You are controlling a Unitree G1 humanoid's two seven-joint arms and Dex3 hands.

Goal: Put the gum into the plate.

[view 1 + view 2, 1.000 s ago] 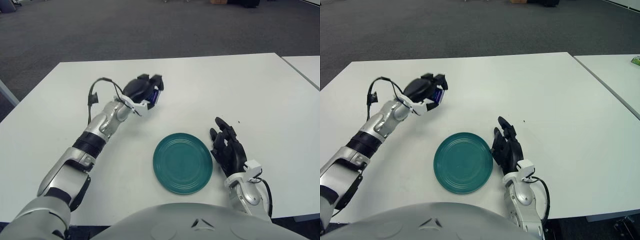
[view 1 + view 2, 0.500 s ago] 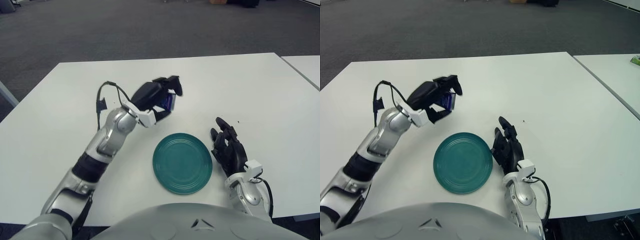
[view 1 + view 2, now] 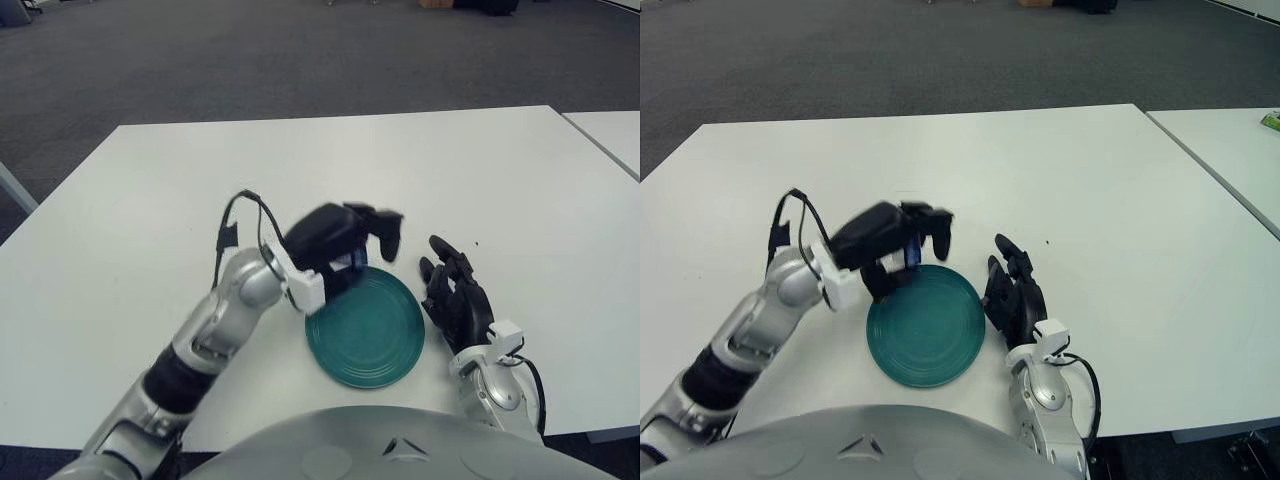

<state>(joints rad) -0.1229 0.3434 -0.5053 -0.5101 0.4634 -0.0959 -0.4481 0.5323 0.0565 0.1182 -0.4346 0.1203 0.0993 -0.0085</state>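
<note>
Left eye view, starting nearest the robot: the right hand (image 3: 457,297) is hovering upright above the white table (image 3: 520,190), just beside the right rim of the green plate (image 3: 366,327), its dark fingers loosely extended and gripping nothing. It is parked close to the plate, but it is not the hand doing the work.

A little farther out, the left hand (image 3: 345,243) is hanging over the plate's far-left rim, with its forearm reaching in from the lower left. Its fingers are curled around the gum (image 3: 352,262), a small blue pack of which only a sliver is showing beneath the palm, between the thumb and the two fingers bent down at the front. So the gum is sitting in the left hand's grasp, off the table, above the plate's edge and not yet on it.

The relation that matters: the pack is lying directly below the palm, and the plate's open centre is lying toward the robot and slightly to its right of the hand. In my judgement the carry is nearly finished; a short shift inward over the centre, then a lowering and a spreading of the fingers, should do it. The pack's long axis cannot be told, since the fingers are hiding most of it.

Beyond the hands, the table is running on to its far edge, with grey carpet (image 3: 250,50) behind.
</note>
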